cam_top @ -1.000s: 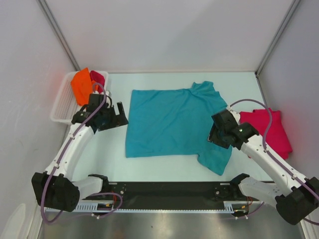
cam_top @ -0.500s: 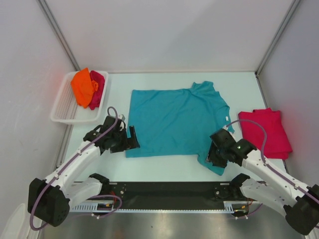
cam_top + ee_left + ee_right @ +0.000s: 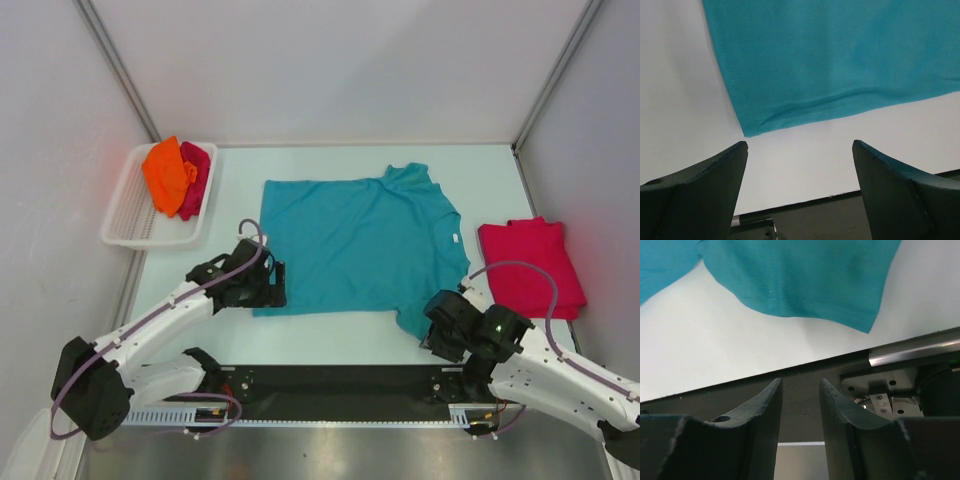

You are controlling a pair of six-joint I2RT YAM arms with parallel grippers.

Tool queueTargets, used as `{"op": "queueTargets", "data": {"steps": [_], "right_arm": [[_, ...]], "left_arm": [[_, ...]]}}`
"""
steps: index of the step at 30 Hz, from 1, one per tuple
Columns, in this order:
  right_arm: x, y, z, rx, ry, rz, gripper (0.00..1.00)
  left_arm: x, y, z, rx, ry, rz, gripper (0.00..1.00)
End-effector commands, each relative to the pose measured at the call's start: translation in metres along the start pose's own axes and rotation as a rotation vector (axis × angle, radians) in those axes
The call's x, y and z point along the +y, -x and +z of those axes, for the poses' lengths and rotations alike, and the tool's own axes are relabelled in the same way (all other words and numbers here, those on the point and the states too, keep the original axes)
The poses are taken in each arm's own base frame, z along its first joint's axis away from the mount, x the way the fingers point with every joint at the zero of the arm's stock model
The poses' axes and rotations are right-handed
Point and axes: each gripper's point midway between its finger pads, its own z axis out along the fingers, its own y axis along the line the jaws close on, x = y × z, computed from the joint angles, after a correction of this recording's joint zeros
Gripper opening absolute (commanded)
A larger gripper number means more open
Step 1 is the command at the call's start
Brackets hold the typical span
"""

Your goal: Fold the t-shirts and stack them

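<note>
— Where did the teal t-shirt [image 3: 355, 245] lie?
— Flat on the table [image 3: 480, 170], its near left corner just ahead of the left gripper [image 3: 800, 150], whose fingers stood spread wide and empty
— And the right gripper [image 3: 801, 385]?
— Narrowly parted, holding nothing, with the sleeve hem just beyond it
</note>
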Motion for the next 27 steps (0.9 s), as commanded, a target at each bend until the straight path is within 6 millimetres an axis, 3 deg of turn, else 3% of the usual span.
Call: {"op": "queueTargets", "data": {"steps": [1, 6, 8, 10, 15, 19, 24, 27], "right_arm": [[-0.002, 0.009, -0.010, -0.064, -0.037, 0.076, 0.41], [-0.003, 0.007, -0.012, -0.075, -0.055, 0.079, 0.40], [0.003, 0.014, -0.016, -0.114, -0.063, 0.062, 0.40], [-0.004, 0.021, -0.018, -0.164, -0.164, -0.020, 0.40], [0.003, 0.041, -0.028, -0.252, -0.328, -0.188, 0.43], [0.016, 0.037, -0.022, -0.235, -0.189, -0.128, 0.43], [-0.009, 0.049, -0.025, -0.247, -0.362, -0.228, 0.44], [-0.007, 0.058, -0.026, -0.260, -0.420, -0.296, 0.47]], "left_arm": [[0.006, 0.017, -0.006, -0.079, 0.148, 0.066, 0.91], [0.016, 0.017, -0.012, -0.062, 0.258, 0.116, 0.92], [0.018, 0.028, -0.020, -0.102, 0.283, 0.125, 0.92], [0.018, 0.037, -0.026, -0.123, 0.301, 0.155, 0.92], [0.020, 0.058, -0.038, -0.176, 0.345, 0.203, 0.93], [0.026, 0.062, -0.041, -0.162, 0.402, 0.222, 0.93], [0.034, 0.075, -0.052, -0.186, 0.481, 0.256, 0.94], [0.043, 0.076, -0.051, -0.168, 0.554, 0.277, 0.94]]}}
